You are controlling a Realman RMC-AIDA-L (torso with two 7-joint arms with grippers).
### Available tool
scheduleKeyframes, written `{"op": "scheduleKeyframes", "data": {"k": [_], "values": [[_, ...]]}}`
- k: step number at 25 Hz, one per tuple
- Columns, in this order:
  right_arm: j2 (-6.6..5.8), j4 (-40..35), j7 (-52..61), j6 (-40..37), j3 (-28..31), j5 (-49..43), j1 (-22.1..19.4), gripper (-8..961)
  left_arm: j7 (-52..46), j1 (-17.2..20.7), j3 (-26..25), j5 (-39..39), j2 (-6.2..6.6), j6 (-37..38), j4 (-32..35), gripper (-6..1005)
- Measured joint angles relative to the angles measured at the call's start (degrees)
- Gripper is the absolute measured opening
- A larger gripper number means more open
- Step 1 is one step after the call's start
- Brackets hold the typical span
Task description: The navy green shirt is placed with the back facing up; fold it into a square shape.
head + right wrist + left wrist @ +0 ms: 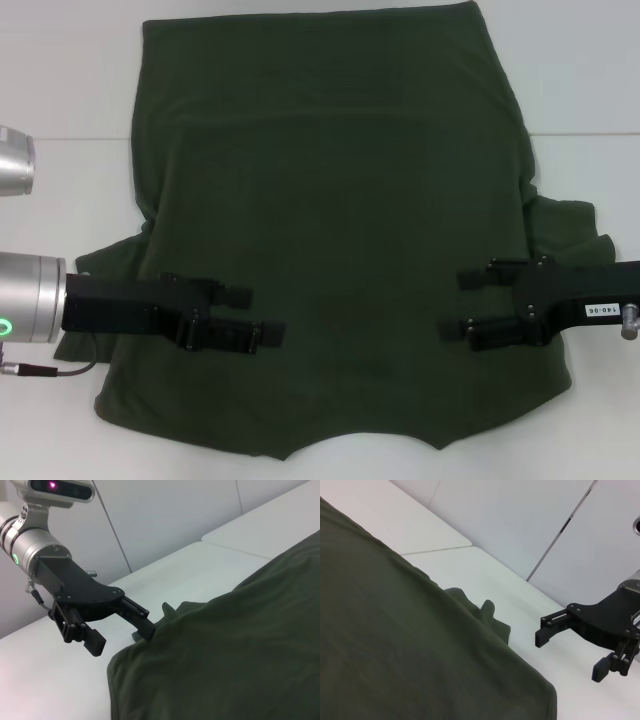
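We found the navy green shirt (pixel 340 230) spread plain side up across the white table (pixel 60 80), covering most of the middle, its sleeves bunched at the left and right edges. Little of the folding looked done: the body lay as one broad sheet, no crease into a square yet. Our left gripper (pixel 262 314) reached in over the near left part of the cloth, jaws parted and holding nothing. Our right gripper (pixel 462 303) mirrored it over the near right part, also spread and empty. We judged the sleeves and sides still had to be folded inward, then the length doubled over.
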Motion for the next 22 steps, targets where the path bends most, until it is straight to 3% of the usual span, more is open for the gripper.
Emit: {"op": "scheduleKeyframes", "data": {"k": [15,19,22], "values": [[-0.09,-0.3,0.7,-0.4,0.1,0.1,-0.1,944,-0.1,0.0,-0.1,0.0,0.09,0.1,0.0,908],[-0.38,-0.4,6.5,1.8,2.2,1.8,0.2,944,-5.5,-0.2,-3.4,-0.5,0.29,-1.7,0.1,908],[-1.33,-0.1,13.7,3.9,3.7,3.2,1.1,944,-14.2,-0.7,-8.8,-0.5,1.46,-3.5,0.2,908]]}}
